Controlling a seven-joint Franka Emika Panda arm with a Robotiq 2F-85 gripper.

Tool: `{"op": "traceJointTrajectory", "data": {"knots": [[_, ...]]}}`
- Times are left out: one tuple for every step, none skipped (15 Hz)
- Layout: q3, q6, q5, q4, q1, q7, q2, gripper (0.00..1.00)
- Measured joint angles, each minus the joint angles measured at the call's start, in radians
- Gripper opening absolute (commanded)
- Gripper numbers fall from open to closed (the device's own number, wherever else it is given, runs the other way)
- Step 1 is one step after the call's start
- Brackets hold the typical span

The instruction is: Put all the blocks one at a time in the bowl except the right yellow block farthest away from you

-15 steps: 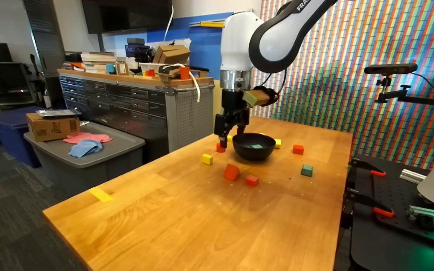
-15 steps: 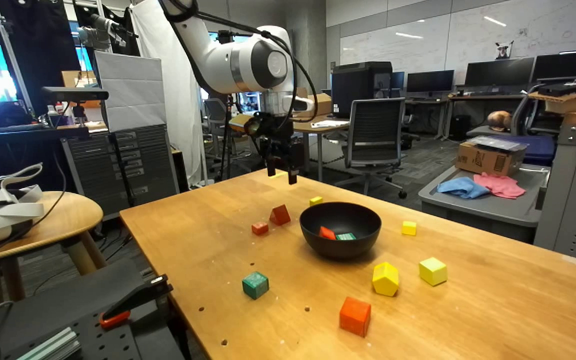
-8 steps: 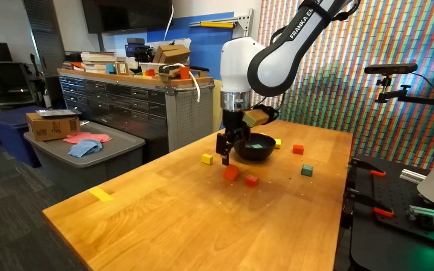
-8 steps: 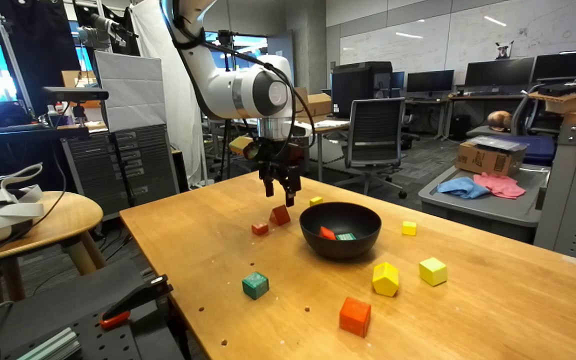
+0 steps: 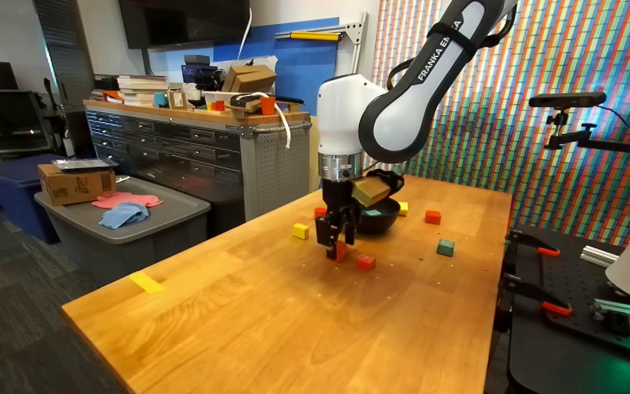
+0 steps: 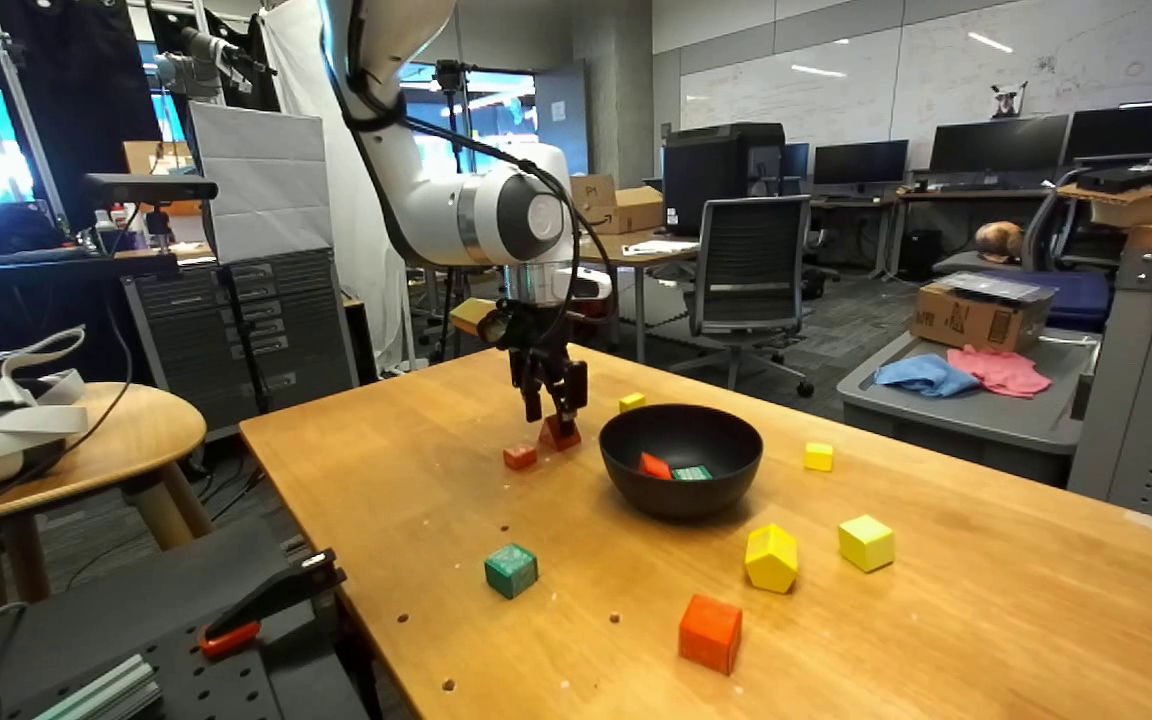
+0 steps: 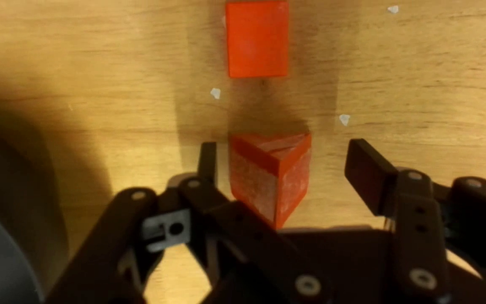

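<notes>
My gripper (image 7: 289, 169) is down at table level, open, its fingers on either side of a red triangular block (image 7: 255, 181). The left one is close to the block, while a wider gap shows on the right. Beside it lies a small red block (image 7: 257, 40). The black bowl (image 6: 681, 500) stands close by, with a red piece (image 6: 654, 466) and a green piece (image 6: 691, 473) inside. Around it on the table are a green block (image 6: 511, 571), an orange-red block (image 6: 710, 634), another red block (image 5: 320, 212) and several yellow blocks, among them a cube (image 6: 866, 543) and a five-sided one (image 6: 771, 558).
The bowl's wall rises just left of my fingers in the wrist view. A strip of yellow tape (image 5: 147, 282) marks the wooden table (image 5: 293, 328). Black clamps with orange handles (image 6: 276, 597) sit at one table edge. Off the table stands a grey lidded bin (image 5: 129, 219).
My gripper has come down from beside the bowl to the red triangular block. Its fingers stand somewhat closer together than before. The blocks and the bowl have stayed in place.
</notes>
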State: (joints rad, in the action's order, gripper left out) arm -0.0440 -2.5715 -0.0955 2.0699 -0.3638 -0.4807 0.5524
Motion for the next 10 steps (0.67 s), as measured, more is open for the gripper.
{"op": "traceJointTrajectory", "data": {"knots": [[0.005,0.000,0.000,0.000,-0.006,0.000,0.003,0.39],[0.008,0.000,0.000,0.000,-0.010,0.000,0.003,0.31],[0.010,0.000,0.000,-0.001,-0.012,0.000,0.003,0.22],[0.013,-0.001,0.000,-0.003,-0.013,0.000,0.003,0.16],[0.016,-0.001,0.000,-0.007,-0.013,0.000,0.003,0.11],[0.020,-0.001,0.000,-0.009,-0.013,0.000,0.000,0.13],[0.026,-0.003,0.000,-0.012,-0.013,0.000,-0.005,0.08],[0.032,-0.004,0.000,-0.013,-0.013,0.000,-0.011,0.09],[0.037,-0.004,0.000,-0.014,-0.013,0.000,-0.021,0.05],[0.042,-0.003,0.000,-0.013,-0.013,0.000,-0.034,0.02]]}}
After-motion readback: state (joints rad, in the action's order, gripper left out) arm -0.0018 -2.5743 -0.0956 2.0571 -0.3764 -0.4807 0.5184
